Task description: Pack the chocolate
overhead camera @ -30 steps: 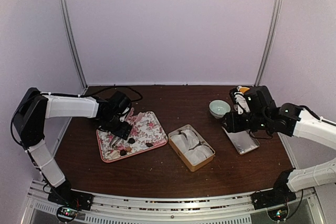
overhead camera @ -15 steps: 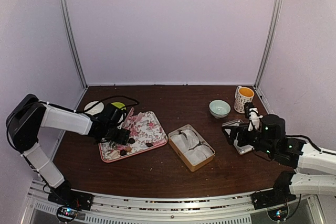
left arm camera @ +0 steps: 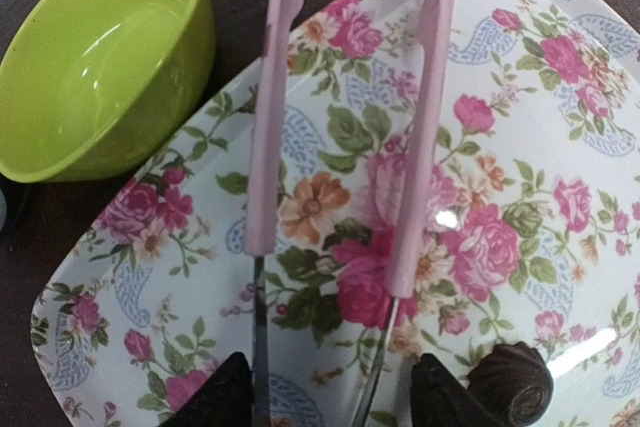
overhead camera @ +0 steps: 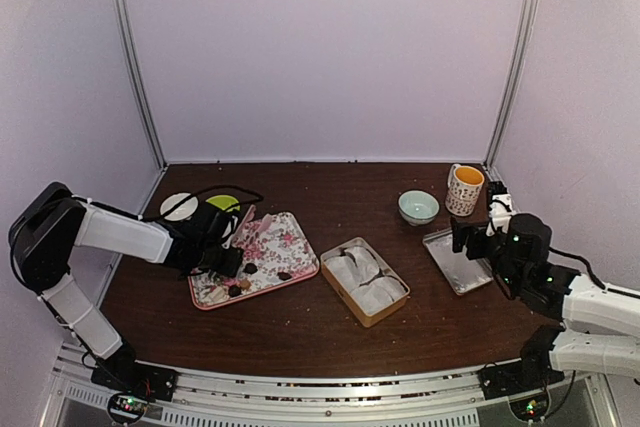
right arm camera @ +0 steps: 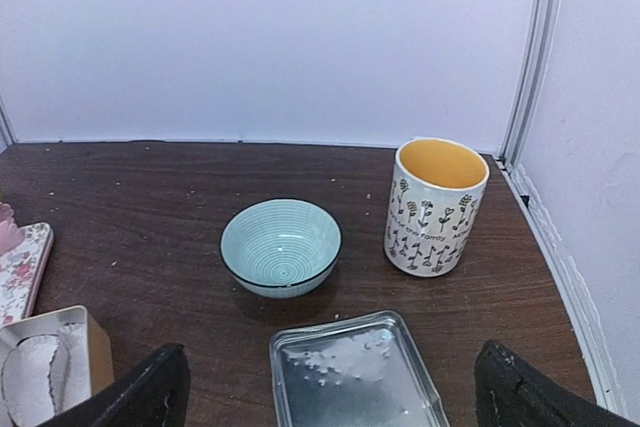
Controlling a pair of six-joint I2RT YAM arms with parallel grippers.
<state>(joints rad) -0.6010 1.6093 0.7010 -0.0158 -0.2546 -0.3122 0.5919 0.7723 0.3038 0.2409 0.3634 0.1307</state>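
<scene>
Starting the pick-up, your left gripper [left arm camera: 330,397] straddles the pink tongs [left arm camera: 422,147] on the floral tray [left arm camera: 560,147]; whether it pinches them I cannot tell. The chocolate [left arm camera: 512,384] lies on that tray; your right gripper [right arm camera: 335,392], off the tray, hangs spread. Next, nip one lump.

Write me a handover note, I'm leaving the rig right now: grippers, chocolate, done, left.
Left gripper: straddles the tongs over the floral tray; nothing between their arms.
Right gripper: open, empty, near the metal tray.
Chocolate: lumps lie on the floral tray.
Done: none seen in the box.
Left: tong every lump into the box.
</scene>
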